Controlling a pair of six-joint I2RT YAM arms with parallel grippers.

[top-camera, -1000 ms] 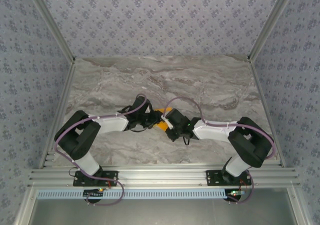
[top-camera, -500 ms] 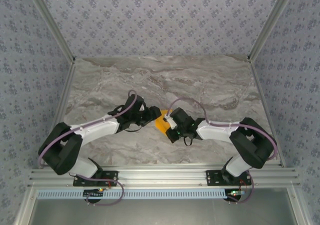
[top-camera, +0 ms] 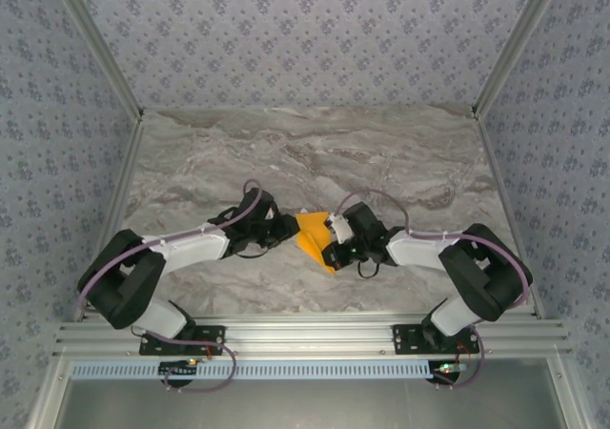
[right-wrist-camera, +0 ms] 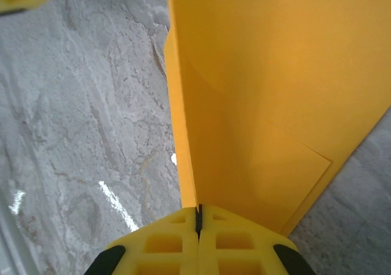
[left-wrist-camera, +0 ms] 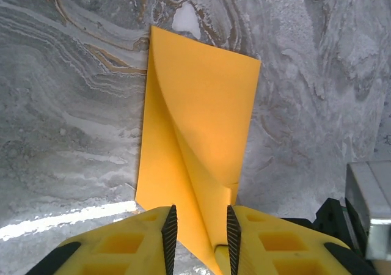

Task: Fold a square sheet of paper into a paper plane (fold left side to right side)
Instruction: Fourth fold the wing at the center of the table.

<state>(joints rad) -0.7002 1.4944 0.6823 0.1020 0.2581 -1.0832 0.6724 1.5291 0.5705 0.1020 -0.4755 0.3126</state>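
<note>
More of the square sheet of paper [top-camera: 313, 238] shows now, limp and light, best nipped at an edge: right gripper [right-wrist-camera: 198, 221] pinches it, left gripper [left-wrist-camera: 198, 235] parted and empty

Seen from above, both arms lean in toward the middle so they make a shallow V. The left arm [top-camera: 191, 248] has its elbow tucked back out on its own side and its forearm stretched inward. The left gripper [top-camera: 291, 227] is at the end, with its yellow fingers [left-wrist-camera: 122, 247] a bit apart. A raised flap of the square sheet of paper [top-camera: 313, 234] sits beyond that gap, not squeezed as far as I can see. The right arm [top-camera: 419, 248] pretty much mirrors it. The right gripper [top-camera: 331, 248] has its fingers pressed tight together, with the sheet's edge clamped in the seam. The two grippers face each other, close but apart.
</note>
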